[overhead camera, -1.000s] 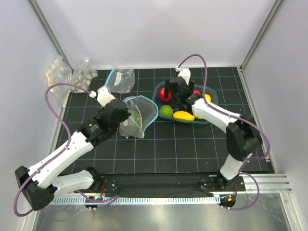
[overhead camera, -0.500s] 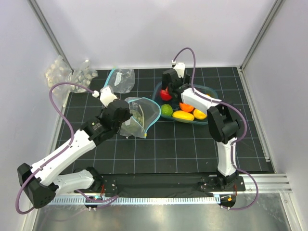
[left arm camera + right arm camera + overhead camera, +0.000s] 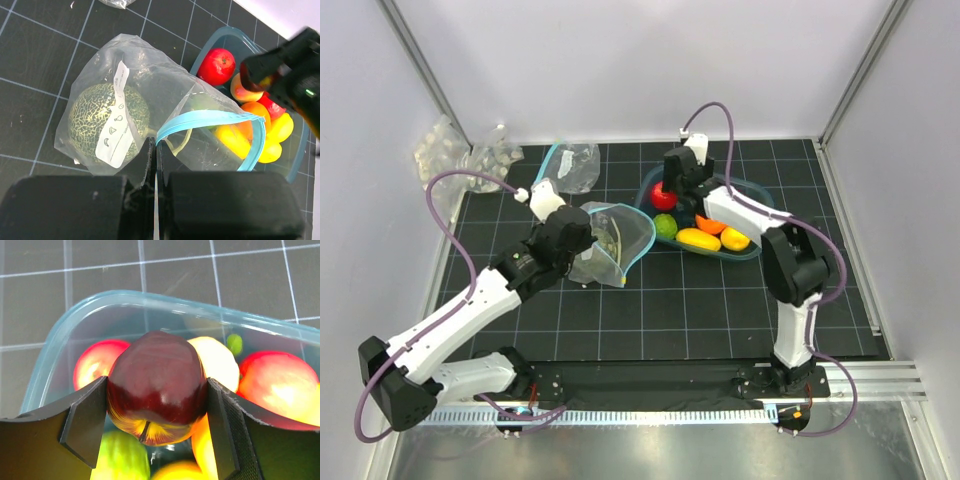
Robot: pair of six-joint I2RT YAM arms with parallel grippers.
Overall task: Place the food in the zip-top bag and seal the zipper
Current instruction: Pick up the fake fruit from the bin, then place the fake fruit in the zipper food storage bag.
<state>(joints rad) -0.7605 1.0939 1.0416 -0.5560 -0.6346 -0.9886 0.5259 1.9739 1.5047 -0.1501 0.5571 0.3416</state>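
The right gripper (image 3: 157, 410) is clamping a red apple (image 3: 157, 375) in the far tub (image 3: 55, 340) while the left gripper (image 3: 156, 167) is pinching the bag (image 3: 165, 85) open just left; next, the apple needs lifting across into it.

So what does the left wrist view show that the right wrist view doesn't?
Left wrist only: the melon inside the zip-top bag, with the shut left tool pinching the bag's edge by the teal zipper. Right wrist only: the right tool gripping a dark red apple from both sides. Both: the blue bin of fruit.
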